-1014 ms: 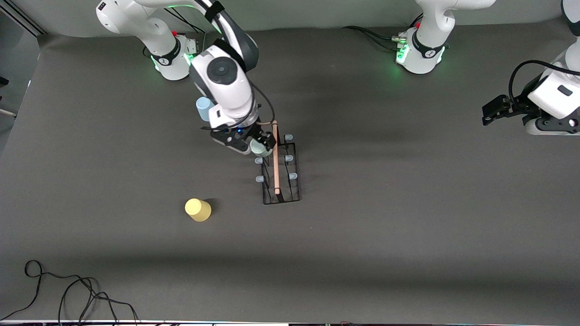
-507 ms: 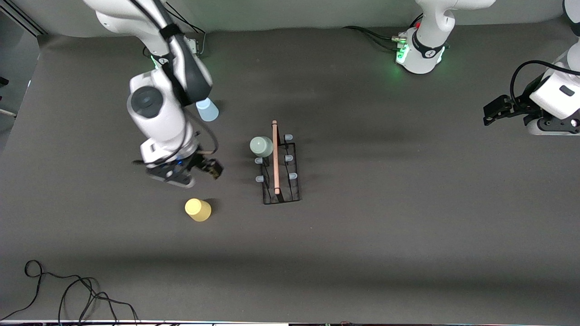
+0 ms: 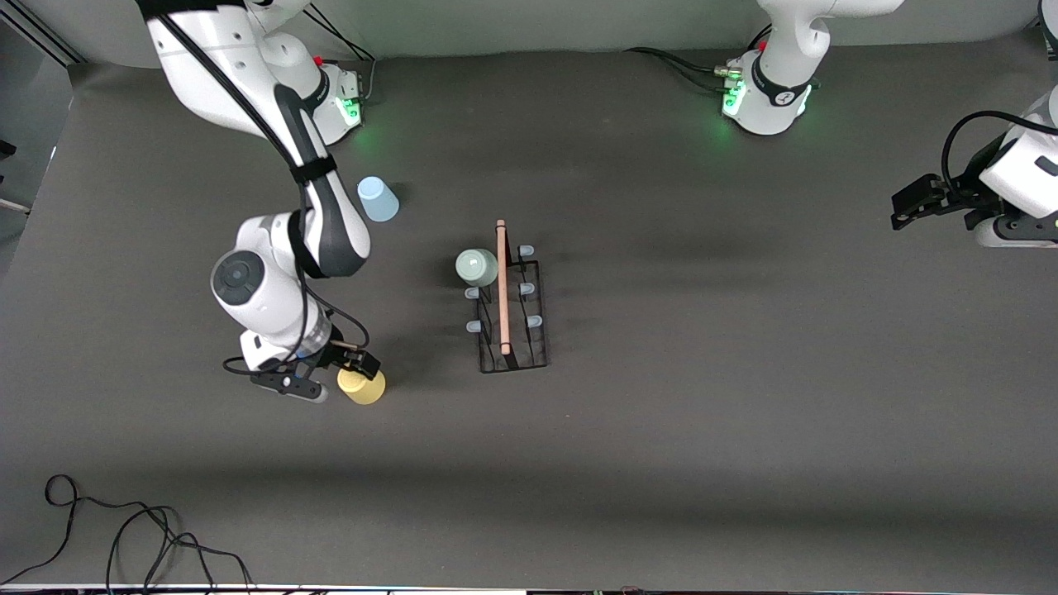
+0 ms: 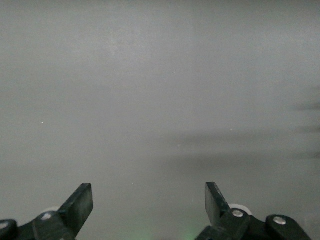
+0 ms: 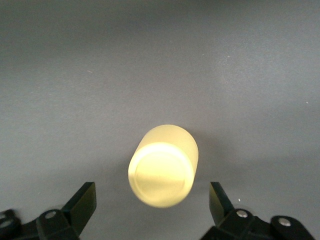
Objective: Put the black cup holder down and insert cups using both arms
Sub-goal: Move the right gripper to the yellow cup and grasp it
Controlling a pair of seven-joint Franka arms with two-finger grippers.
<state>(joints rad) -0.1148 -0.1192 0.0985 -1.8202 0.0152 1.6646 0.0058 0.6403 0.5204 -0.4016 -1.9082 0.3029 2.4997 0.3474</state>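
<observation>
The grey table (image 3: 661,463) fills the scene, and the right arm (image 3: 273,207) stretches out from its base, reaching down toward the front camera's side at its own end of the table. The left arm (image 3: 1017,178) waits off at its own end of the table, well away from everything.

The black cup holder (image 3: 512,330) stands mid-table, well apart from the right gripper (image 3: 351,376), toward the left arm's end from it. The wooden rod handle (image 3: 502,285) runs along its top. The pale green cup (image 3: 477,267) sits upside down on one of the holder's pegs, on the side facing the right arm's end.

And there is the right gripper, hovering right over the yellow cup (image 3: 362,386)! In the right wrist view its fingers (image 5: 82,200) are spread wide, one on each side of the yellow cup (image 5: 162,172), not touching it, holding nothing. The cup stands upside down on the table, its flat bottom facing up at the camera.

The light blue cup (image 3: 378,199) stands upside down too, farther from the front camera than the right gripper, near the right arm's base.

The left gripper (image 3: 909,202) hangs high over the table; in the left wrist view its fingers (image 4: 80,202) stand wide apart and empty, only blank grey surface in front of them.
</observation>
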